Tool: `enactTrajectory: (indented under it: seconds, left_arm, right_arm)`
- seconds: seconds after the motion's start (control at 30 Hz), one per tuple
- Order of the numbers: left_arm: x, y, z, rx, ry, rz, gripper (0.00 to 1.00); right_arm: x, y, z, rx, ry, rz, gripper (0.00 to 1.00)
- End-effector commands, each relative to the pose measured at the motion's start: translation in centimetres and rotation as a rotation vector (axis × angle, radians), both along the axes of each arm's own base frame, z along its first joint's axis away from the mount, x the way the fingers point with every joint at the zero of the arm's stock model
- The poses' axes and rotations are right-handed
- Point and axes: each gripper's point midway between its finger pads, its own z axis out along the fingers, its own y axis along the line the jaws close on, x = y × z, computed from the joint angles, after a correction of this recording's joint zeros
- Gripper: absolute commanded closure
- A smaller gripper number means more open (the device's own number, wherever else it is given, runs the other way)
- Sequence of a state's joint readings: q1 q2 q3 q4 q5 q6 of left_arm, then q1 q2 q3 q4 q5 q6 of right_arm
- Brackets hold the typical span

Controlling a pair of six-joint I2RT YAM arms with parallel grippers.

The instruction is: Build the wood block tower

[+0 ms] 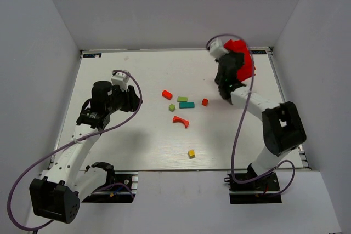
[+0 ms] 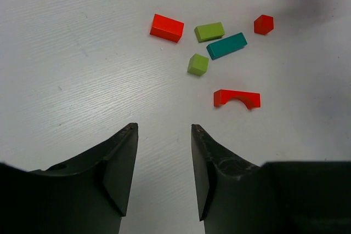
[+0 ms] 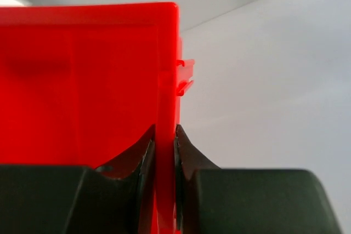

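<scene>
The left fingers (image 2: 118, 160) stand apart with a moderate gap and nothing between them, hovering over the pale desk (image 2: 66, 80). The blocks lie loose on the desk ahead of their tips, none on top of another. Nearest is the red arch (image 2: 237, 98), just ahead and a little to the right. Beyond it sits a green cube (image 2: 198, 64), then a teal bar (image 2: 226, 45) with a green bar (image 2: 209, 31) just beside it. Farthest out are a red bar (image 2: 166, 27) on the left and a small red cube (image 2: 264, 24) on the right. From above, a yellow cube (image 1: 191, 153) lies alone, well apart from both arms' fingers and nearer the arm bases than the rest.

The right fingers (image 3: 189, 152) are pinched narrowly on the upright wall of a red bin (image 3: 82, 80), one finger on each side of it, well away from the blocks.
</scene>
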State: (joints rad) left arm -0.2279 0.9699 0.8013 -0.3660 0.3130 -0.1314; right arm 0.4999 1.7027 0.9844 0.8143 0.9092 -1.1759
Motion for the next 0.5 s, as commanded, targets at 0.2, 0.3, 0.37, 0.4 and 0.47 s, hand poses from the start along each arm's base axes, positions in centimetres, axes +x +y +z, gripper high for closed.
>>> enactTrajectory:
  seconds: [0.2,0.3,0.37,0.4,0.47]
  left_arm:
    - [0.0,-1.0,1.3,-0.027,-0.024,-0.055,0.43]
    - [0.0,-1.0,1.3,-0.027,-0.024,-0.055,0.42]
    - [-0.1,-1.2,1.3,-0.031,-0.023,-0.063,0.42]
    - [-0.1,-1.2,1.3,-0.031,-0.023,-0.063,0.42]
    - [-0.2,-1.2,1.6,-0.033,-0.032,-0.063,0.42]
  right_arm:
    - [1.0,-1.2,-6.9,0.727,0.332,-0.017,1.00]
    - [0.7,-3.0,-9.6,0.845,0.410,-0.079,1.00]
    - [0.8,-3.1,-10.8,0.976,0.470,-0.075,1.00]
    - [0.5,-4.2,-11.4,1.008,0.488,-0.103,1.00]
    - [0.5,-4.9,-11.9,1.068,0.514,-0.106,1.00]
